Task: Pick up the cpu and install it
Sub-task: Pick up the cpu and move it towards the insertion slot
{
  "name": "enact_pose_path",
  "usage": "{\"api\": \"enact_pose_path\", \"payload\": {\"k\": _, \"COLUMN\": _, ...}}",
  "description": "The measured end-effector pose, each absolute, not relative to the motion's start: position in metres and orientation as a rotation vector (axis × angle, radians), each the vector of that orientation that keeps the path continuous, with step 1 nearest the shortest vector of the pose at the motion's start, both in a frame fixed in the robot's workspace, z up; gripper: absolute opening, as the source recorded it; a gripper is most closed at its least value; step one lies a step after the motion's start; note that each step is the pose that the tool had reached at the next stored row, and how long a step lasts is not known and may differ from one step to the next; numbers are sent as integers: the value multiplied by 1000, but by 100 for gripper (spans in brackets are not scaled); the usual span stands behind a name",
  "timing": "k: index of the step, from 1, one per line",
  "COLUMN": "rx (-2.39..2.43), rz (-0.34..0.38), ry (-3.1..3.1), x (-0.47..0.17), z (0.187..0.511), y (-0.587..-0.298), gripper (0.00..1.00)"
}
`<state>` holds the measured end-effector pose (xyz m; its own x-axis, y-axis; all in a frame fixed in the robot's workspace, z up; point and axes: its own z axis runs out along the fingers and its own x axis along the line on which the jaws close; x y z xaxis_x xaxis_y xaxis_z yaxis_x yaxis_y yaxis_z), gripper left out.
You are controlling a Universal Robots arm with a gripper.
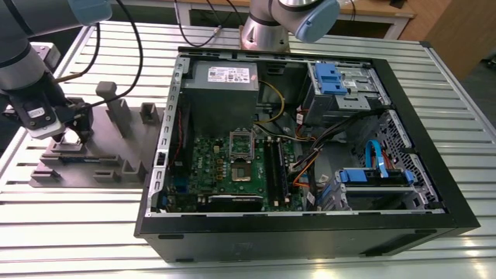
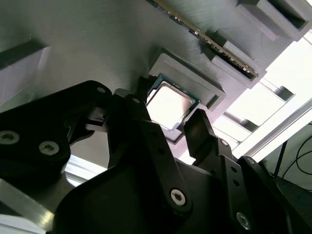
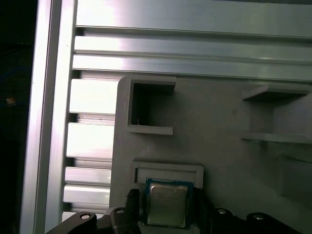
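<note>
The small square silver-topped cpu lies in its pocket on the grey plastic tray. The black gripper straddles it, jaws spread; close evenly on opposite edges, keeping the chip level

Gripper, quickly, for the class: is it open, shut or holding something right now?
Gripper: open, one finger on each side of the cpu, which lies in its recess in the tray; nothing held.

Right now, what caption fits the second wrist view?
The open hand straddles the cpu, seated in the grey tray.
</note>
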<state>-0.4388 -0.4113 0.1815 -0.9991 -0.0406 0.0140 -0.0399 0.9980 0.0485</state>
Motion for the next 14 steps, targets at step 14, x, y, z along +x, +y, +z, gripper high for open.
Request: {"api": "enact_pose_path", "payload": {"k": 14, "rx": 67, "rz": -74, "ry": -3125, "x": -439, "z": 183, "y": -411, "gripper": 57}}
